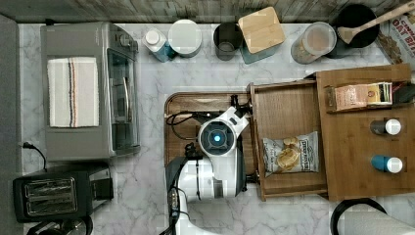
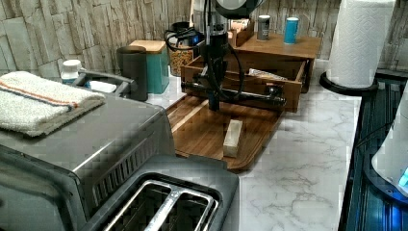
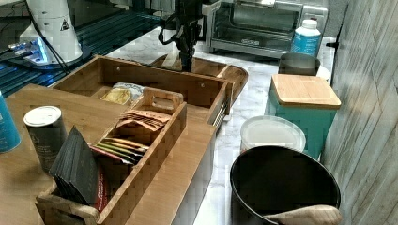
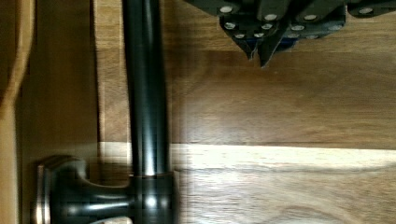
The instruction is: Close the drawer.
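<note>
The drawer is a shallow wooden tray pulled out of the cabinet toward the top view's left, with a snack bag lying in it. A dark bar handle runs along its front wall. My gripper is shut with nothing between its fingers. It points down over the wooden board, just in front of the handle and apart from it. In the left view the gripper stands close to the bar's middle. In the right view the gripper sits behind the drawer's far wall.
A small pale wooden block lies on the board. The cabinet top carries bottles and a sachet rack. A toaster oven and toaster stand at the top view's left, canisters along the back, a paper towel roll near the cabinet.
</note>
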You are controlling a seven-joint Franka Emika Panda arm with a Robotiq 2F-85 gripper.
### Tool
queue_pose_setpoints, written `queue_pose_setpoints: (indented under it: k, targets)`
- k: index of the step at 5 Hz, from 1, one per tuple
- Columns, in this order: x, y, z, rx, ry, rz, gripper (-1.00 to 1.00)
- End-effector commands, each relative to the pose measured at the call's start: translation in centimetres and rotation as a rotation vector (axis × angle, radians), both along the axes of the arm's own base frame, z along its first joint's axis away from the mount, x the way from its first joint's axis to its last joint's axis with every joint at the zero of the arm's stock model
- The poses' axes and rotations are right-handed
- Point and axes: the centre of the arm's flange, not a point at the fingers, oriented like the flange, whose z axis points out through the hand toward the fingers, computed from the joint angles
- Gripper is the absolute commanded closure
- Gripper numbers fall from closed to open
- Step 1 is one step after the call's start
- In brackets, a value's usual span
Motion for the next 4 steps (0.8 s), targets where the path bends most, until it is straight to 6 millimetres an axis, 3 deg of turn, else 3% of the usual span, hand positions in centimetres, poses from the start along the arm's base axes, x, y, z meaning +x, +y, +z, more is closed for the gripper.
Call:
queue_pose_setpoints:
  k: [1,3,4]
  targets:
    - [1.6,-6.8,0.4,-0.001,-0.014,0.047,1.00]
    - [2.0,-13.5,1.9,-0.019,-0.036,0.110,1.00]
    - [2.4,-18.2,3.1,-0.006,-0.035,0.066,1.00]
